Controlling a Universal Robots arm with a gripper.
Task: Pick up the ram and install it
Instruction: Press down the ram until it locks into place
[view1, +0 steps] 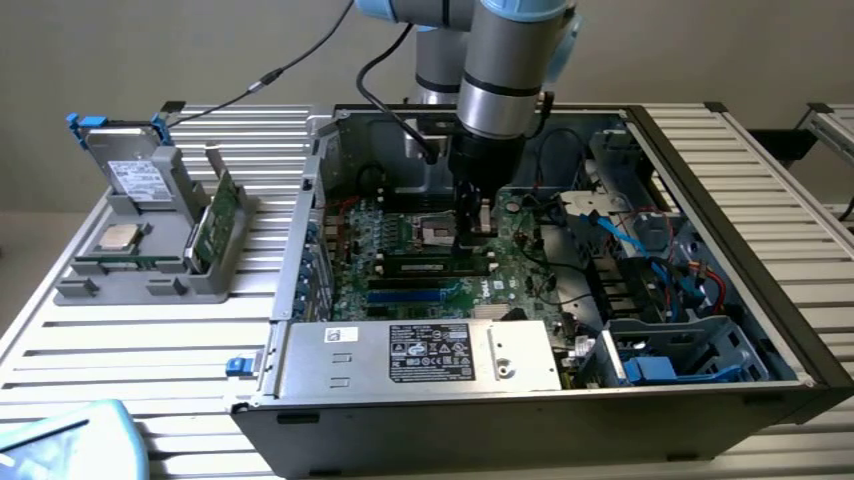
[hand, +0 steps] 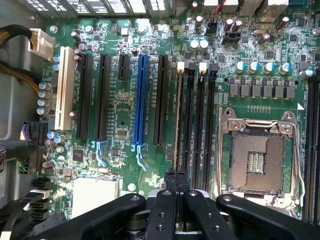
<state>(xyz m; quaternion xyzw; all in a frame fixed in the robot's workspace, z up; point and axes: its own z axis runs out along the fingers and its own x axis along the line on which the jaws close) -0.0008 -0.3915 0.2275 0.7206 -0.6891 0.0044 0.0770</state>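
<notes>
Gripper (view1: 469, 232) low inside open computer case (view1: 747, 300), fingers pressed together, holding nothing visible. Ram (hand: 178, 117) stands edge-up in motherboard slot (hand: 190, 120) directly below fingertips. Likely light, stiff, fragile stick; best held by long edges, not by chips.

The grey, blue-jointed robot arm (view1: 507, 60) reaches down into the open black desktop computer case (view1: 534, 400), which lies on its side on the slatted metal surface (view1: 134, 350). Its black gripper (view1: 470, 240), fingers together, stands on the long dark-green ram stick (view1: 430, 267), which lies in a slot of the green motherboard (view1: 400, 235). Toward the exterior view's left, well apart, a grey plastic holder (view1: 147, 280) carries a wider green circuit board (view1: 220, 220), upright, and a silver processor chip (view1: 118, 238).
</notes>
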